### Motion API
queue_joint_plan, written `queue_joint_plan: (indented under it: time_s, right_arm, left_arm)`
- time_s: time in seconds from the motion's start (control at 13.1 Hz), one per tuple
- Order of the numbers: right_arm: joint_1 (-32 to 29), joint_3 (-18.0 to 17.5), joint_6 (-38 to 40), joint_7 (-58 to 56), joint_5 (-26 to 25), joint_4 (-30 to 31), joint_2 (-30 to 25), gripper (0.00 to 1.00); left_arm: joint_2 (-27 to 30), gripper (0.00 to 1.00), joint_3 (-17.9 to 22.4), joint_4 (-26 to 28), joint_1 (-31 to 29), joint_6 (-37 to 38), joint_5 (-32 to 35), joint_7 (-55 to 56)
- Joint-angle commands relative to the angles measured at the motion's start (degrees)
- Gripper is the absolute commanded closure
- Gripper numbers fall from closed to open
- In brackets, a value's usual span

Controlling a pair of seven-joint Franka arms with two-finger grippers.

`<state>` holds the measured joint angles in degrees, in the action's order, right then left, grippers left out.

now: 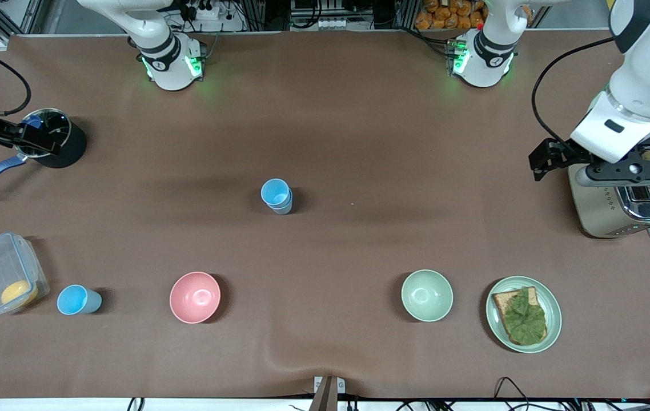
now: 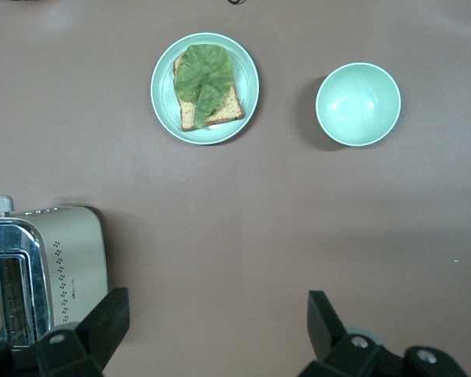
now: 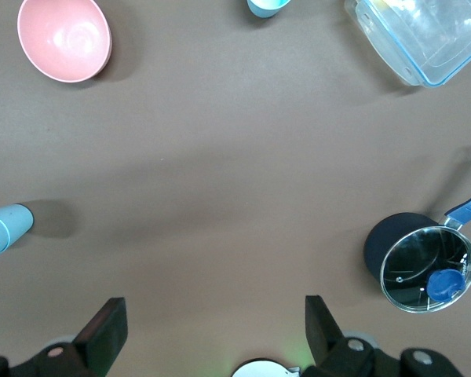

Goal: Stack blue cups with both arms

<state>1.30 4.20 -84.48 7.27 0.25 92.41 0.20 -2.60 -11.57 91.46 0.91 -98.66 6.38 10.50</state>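
Left hand over toaster at left arm's end of tabletop, fingers spread, nothing held. Right hand over lidded black saucepan at right arm's end, fingers spread, empty. Tabletop: brown cloth, creased at near edge. Middle: blue cup stack, one cup nested in another. Near row: lone blue cup, empty, beside clear box holding yellow item; pink bowl, green bowl, both empty; plate with toast and lettuce.
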Motion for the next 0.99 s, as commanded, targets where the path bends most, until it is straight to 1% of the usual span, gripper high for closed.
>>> queue_joint_plan:
  time_s: [0.0, 0.15, 0.23, 0.38, 0.46, 0.61, 0.76, 0.92]
  right_arm:
    - [-0.25, -0.86, 0.89, -0.42, -0.16, -1.09, -0.29, 0.00]
    - [-0.24, -0.87, 1.24, -0.42, -0.16, -1.18, -0.29, 0.00]
    - [-0.24, -0.87, 2.11, -0.51, -0.25, -1.18, -0.29, 0.00]
    - [-0.24, -0.87, 2.65, -0.42, -0.16, -1.26, -0.29, 0.00]
    - [-0.24, -0.87, 2.65, -0.42, -0.16, -1.53, -0.12, 0.00]
    - [-0.33, -0.87, 2.65, -0.51, -0.16, -1.62, -0.11, 0.00]
    - [-0.42, -0.78, 2.13, -0.51, -0.25, -1.62, -0.03, 0.00]
    - [-0.25, -0.86, 1.51, -0.51, -0.25, -1.62, 0.06, 0.00]
  left_arm:
    - [1.55, 0.00, -3.63, 1.26, -4.51, 0.22, -1.02, -2.51]
    - [2.42, 0.00, -4.16, 1.52, -4.69, 0.92, -1.10, -1.72]
    - [3.21, 0.00, -4.25, 1.44, -4.69, 3.10, -1.19, -1.45]
    - [4.53, 0.00, -4.16, 1.44, -4.77, 5.75, -3.29, -0.49]
    - [5.49, 0.00, -3.81, 1.26, -5.04, 6.98, -5.57, 1.08]
    - [6.64, 0.00, -3.46, 1.35, -5.57, 7.69, -5.85, 1.89]
    - [7.61, 0.00, -3.11, 1.44, -7.05, 11.98, -6.46, 2.50]
    - [7.62, 0.00, -3.81, 2.31, -5.32, 13.48, -6.47, 3.81]
